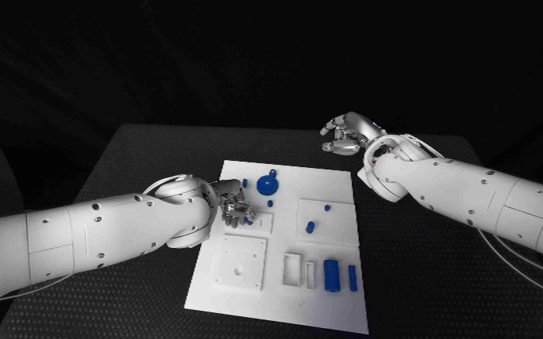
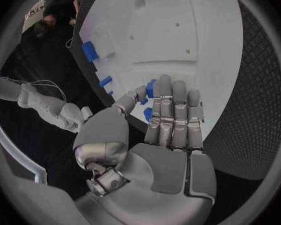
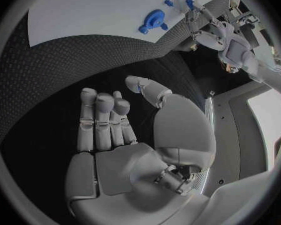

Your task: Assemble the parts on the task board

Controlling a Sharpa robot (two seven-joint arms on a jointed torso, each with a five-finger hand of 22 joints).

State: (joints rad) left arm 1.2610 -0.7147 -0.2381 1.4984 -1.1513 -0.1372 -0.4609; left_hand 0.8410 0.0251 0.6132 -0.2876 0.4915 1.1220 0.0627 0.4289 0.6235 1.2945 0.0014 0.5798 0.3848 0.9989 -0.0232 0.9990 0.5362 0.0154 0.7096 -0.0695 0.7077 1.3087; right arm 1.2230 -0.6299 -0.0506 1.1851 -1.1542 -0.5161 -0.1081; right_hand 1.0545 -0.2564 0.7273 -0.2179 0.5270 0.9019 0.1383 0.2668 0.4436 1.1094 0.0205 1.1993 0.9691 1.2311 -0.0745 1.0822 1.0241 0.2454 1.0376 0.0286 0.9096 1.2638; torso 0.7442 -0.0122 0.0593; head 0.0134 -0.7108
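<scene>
head view: the white task board (image 1: 340,186) lies in the middle of the black table (image 1: 147,151). the left hand (image 1: 232,205) sits over the board's left edge, fingers curled near a square recess; whether it holds a part cannot be told here. just beyond it a blue round part (image 1: 268,184) lies on the board, and two small blue pegs (image 1: 310,227) stand further right. a blue cylinder (image 1: 332,274) and a slim blue bar (image 1: 352,277) lie beside two empty slots near the front edge. the right hand (image 1: 351,135) hovers off the board past its far right corner, fingers loosely apart, holding nothing.

left wrist view: the left hand (image 2: 168,120) has its fingers straight and close together, the thumb brought across, and a small blue part (image 2: 150,89) shows between thumb tip and fingertips, so it looks pinched. the hold seems shallow; if the fingers ease or the part catches a recess edge at a tilt, it may twist out and roll across the board.

right wrist view: the right hand (image 3: 122,130) is empty over the table, fingers together and slightly curled, thumb apart. the blue round part (image 3: 154,21) lies on the board ahead, with the left hand (image 3: 222,35) beyond it. if both hands work that corner together, they may knock each other or nudge the round part.
</scene>
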